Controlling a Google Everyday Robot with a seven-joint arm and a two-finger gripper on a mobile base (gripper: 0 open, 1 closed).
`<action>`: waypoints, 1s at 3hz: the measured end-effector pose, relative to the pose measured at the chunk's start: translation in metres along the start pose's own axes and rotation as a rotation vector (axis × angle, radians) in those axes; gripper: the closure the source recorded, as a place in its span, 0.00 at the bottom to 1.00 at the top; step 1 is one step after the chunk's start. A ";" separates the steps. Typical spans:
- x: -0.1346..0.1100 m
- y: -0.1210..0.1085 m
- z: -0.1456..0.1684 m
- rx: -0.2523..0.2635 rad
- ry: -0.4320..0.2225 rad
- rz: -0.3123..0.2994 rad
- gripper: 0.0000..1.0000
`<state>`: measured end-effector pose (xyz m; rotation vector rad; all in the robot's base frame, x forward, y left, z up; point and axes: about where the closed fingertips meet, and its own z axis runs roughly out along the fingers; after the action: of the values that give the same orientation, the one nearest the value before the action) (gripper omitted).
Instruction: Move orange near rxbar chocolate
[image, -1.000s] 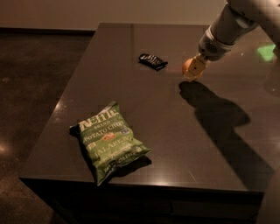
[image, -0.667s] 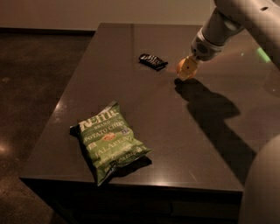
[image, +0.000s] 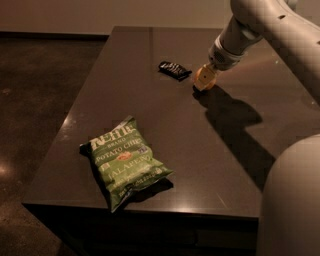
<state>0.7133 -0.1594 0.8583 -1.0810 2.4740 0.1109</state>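
I see my gripper (image: 204, 83) closed around the orange (image: 202, 78), holding it just right of the bar (image: 174, 70) on the dark table (image: 150, 120).

floor (image: 35, 100): dark, mottled, glossy, left | wall (image: 100, 12): pale, far | baseboard (image: 55, 35): dark, along its foot | table (image: 135, 65): dark brown glossy top | light: dim, warm

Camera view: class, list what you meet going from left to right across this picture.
Green crinkly chip bag → small flat black-wrapped snack bar → small round orange fruit, held in the gripper just right of that bar.
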 end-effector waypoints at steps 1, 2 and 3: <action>-0.011 0.000 0.007 -0.005 -0.019 0.010 0.64; -0.022 0.002 0.014 -0.020 -0.033 0.008 0.39; -0.030 0.008 0.018 -0.040 -0.048 -0.010 0.17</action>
<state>0.7322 -0.1292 0.8540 -1.0937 2.4333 0.1819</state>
